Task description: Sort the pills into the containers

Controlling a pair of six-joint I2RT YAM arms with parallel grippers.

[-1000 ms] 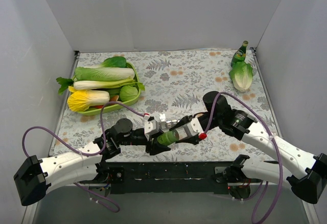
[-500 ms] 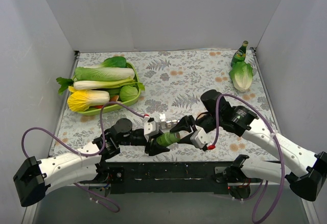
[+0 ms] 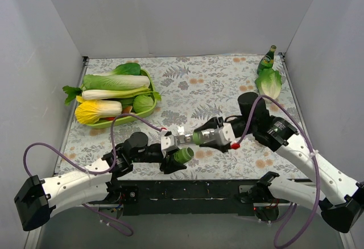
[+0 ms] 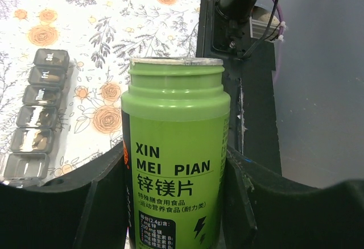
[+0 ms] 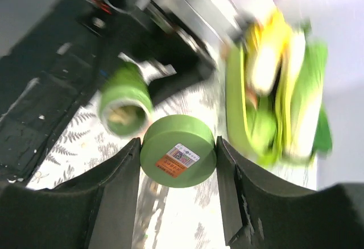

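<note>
My left gripper [image 3: 177, 159] is shut on a green pill bottle [image 3: 183, 155], labelled "XIN MEI PIAN" in the left wrist view [image 4: 173, 146]. The bottle's mouth is open, and pale pills show inside it in the right wrist view [image 5: 124, 98]. My right gripper [image 3: 200, 137] is shut on the bottle's green cap [image 5: 178, 150] and holds it in the air just beyond the bottle. The grey pill organizer [image 4: 37, 118], a strip of lidded compartments, lies on the table left of the bottle in the left wrist view. All its lids but the one at one end look shut.
A green bowl [image 3: 149, 84] of cabbages stands at the back left. A green glass bottle [image 3: 266, 60] and a small cabbage [image 3: 269, 84] are at the back right. The black base plate [image 3: 187, 192] runs along the near edge.
My right gripper, first closed round the cap on the bottle, has pulled the cap off and moved it up and away. The bottle in my left gripper now stands open.
</note>
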